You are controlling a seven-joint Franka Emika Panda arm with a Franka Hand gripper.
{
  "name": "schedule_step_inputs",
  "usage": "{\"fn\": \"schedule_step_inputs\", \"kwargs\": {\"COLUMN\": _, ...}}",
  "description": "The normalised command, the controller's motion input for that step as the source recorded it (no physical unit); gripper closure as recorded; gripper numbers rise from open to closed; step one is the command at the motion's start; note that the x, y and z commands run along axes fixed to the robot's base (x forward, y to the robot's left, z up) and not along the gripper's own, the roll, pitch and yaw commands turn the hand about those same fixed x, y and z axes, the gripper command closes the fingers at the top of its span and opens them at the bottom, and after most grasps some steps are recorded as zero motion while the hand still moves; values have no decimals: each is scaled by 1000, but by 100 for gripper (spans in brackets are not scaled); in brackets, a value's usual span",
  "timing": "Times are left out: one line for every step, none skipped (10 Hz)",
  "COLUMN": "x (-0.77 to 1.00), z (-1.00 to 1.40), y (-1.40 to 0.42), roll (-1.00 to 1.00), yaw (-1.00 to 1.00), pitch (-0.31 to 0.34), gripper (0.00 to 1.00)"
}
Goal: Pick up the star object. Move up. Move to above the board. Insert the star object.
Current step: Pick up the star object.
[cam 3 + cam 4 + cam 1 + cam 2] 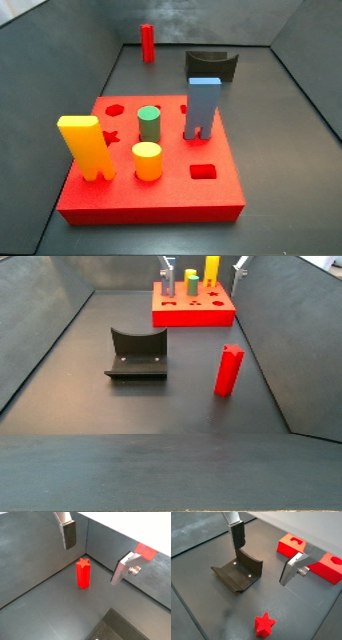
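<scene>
The pick-up step is judged barely begun: the gripper (93, 554), jaws apart and empty, is held above the star object (83, 574), mid-frame; descent around it is needed.

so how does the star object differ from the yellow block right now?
The star object is red, slim and ridged; the yellow block is yellow and thicker. The star object stands free on the floor, apart from the board; the yellow block is seated in the board. Both are upright, and the gripper, open above the floor, holds neither.
</scene>
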Motion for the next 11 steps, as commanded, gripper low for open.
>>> {"fn": "schedule_step_inputs", "kwargs": {"x": -9, "z": 0, "y": 66, "roll": -3, "yaw": 0, "pitch": 0, "gripper": 0}}
{"fn": "schedule_step_inputs", "kwargs": {"x": -31, "z": 0, "y": 0, "roll": 0, "yaw": 0, "pitch": 0, "gripper": 0}}
{"fn": "schedule_step_inputs", "kwargs": {"x": 6, "z": 0, "y": 0, "roll": -10, "yaw": 0, "pitch": 0, "gripper": 0}}
{"fn": "schedule_step_inputs", "kwargs": {"x": -43, "z": 0, "y": 83, "roll": -110, "yaw": 0, "pitch": -84, "gripper": 0}}
{"fn": "schedule_step_inputs", "kwargs": {"x": -11, "z": 0, "y": 0, "roll": -59, "yaw": 0, "pitch": -66, "gripper": 0}}
{"fn": "schedule_step_inputs", "kwargs": {"x": 0, "z": -77, "y": 0, "roll": -29, "yaw": 0, "pitch": -49, "gripper": 0}}
{"fn": "schedule_step_inputs", "kwargs": {"x": 0, "z": -123, "y": 0, "roll": -14, "yaw": 0, "pitch": -63, "gripper": 0}}
{"fn": "schedule_step_inputs", "kwargs": {"x": 0, "z": -166, "y": 0, "roll": -20, "yaw": 0, "pitch": -54, "gripper": 0}}
{"fn": "schedule_step_inputs", "kwargs": {"x": 0, "z": -169, "y": 0, "roll": -27, "yaw": 0, "pitch": -46, "gripper": 0}}
{"fn": "schedule_step_inputs", "kwargs": {"x": 60, "z": -131, "y": 29, "roll": -79, "yaw": 0, "pitch": -7, "gripper": 0}}
{"fn": "schedule_step_inputs", "kwargs": {"x": 0, "z": -151, "y": 0, "roll": -39, "yaw": 0, "pitch": -74, "gripper": 0}}
